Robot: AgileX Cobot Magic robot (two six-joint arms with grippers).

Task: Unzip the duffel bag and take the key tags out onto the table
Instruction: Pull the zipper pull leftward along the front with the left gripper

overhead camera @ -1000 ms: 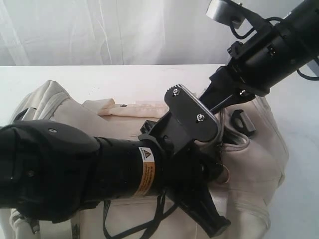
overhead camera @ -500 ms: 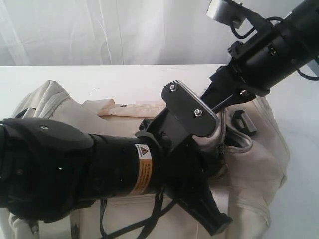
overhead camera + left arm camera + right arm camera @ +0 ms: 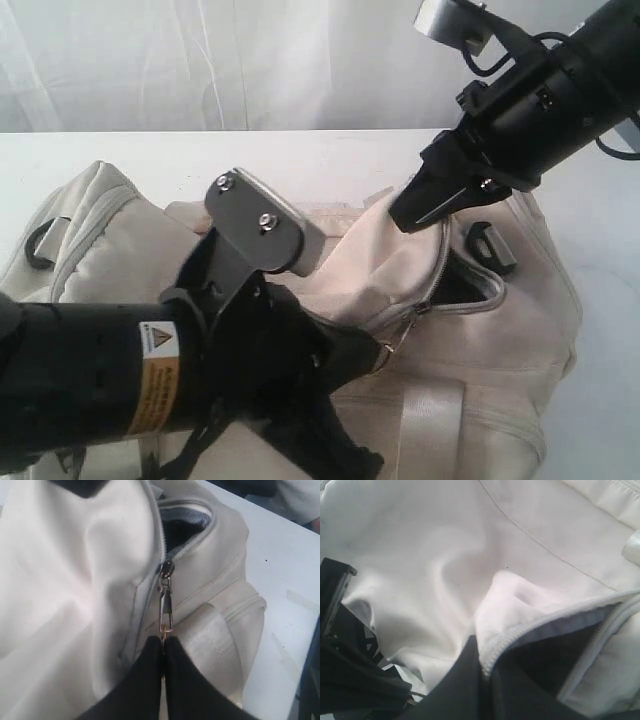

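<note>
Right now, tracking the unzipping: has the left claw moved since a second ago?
Yes: the left claw, gripping the grey metal zipper pull, moved leftward from the black plastic buckle.

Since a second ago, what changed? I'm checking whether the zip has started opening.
The left end effector, shut on the grey metal zip pull, drew back leftward in the exterior view, opening the zip of the cream fabric duffel bag; dark lining now shows at its right end. The right end effector stayed clamped on the bag's fabric beside the zip.
</note>
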